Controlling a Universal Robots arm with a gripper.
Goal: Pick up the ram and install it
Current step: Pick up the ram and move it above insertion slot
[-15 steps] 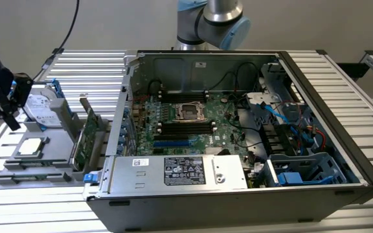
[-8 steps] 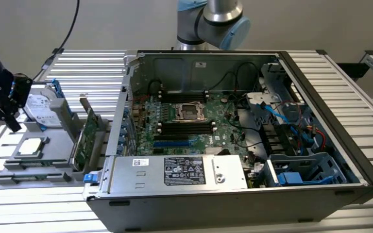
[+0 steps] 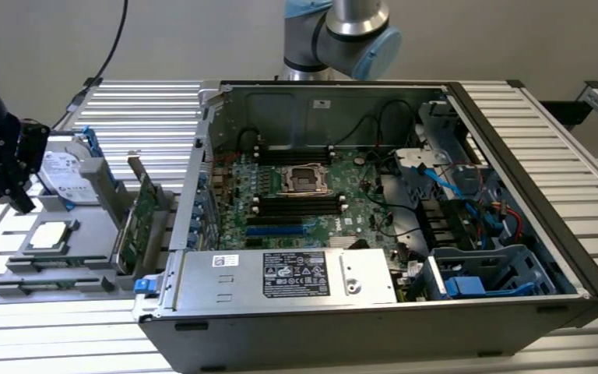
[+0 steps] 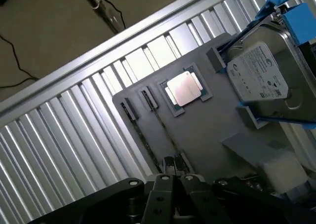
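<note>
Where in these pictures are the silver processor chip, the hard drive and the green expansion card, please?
silver processor chip point(image 4: 185, 88): wrist view, centre of its metal lid.
hard drive point(image 4: 261, 76): wrist view, middle of its white label.
green expansion card point(image 3: 143, 209): exterior view, on its green board.

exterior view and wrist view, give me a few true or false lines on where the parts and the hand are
1. The computer case lies open, with its motherboard showing. True.
2. The hand is inside the case. False: it hangs over the gray tray on the exterior view's left.
3. The silver processor chip lies flat on the tray. True.
4. The hard drive sits to the exterior view's right of the case. False: it sits on the tray, to the left of the case.
5. The green expansion card lies flat. False: it stands on edge beside the case.
</note>
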